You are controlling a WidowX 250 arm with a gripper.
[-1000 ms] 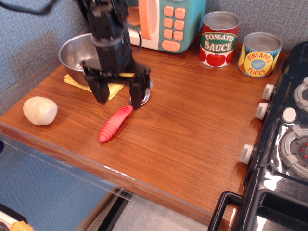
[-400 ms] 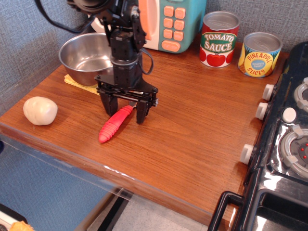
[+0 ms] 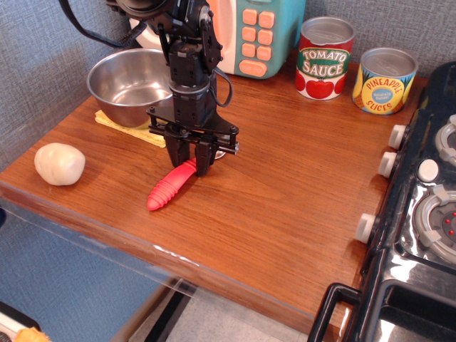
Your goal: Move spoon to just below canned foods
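Left of centre on the wooden counter (image 3: pixel 285 206), one gripper (image 3: pixel 191 165) clamps the upper handle of one red-handled spoon (image 3: pixel 171 187). Two canned foods (image 3: pixel 354 68) stand at upper right, one steel bowl (image 3: pixel 128 82) upper left.

A wooden countertop (image 3: pixel 271 206) is sitting against a grey-blue textured wall (image 3: pixel 43 57). A black toy stove (image 3: pixel 420 214) with white knobs is butting up on the right, and a teal toy microwave (image 3: pixel 249 32) is standing at the back. Light grey flooring (image 3: pixel 71 285), I think, is showing below.
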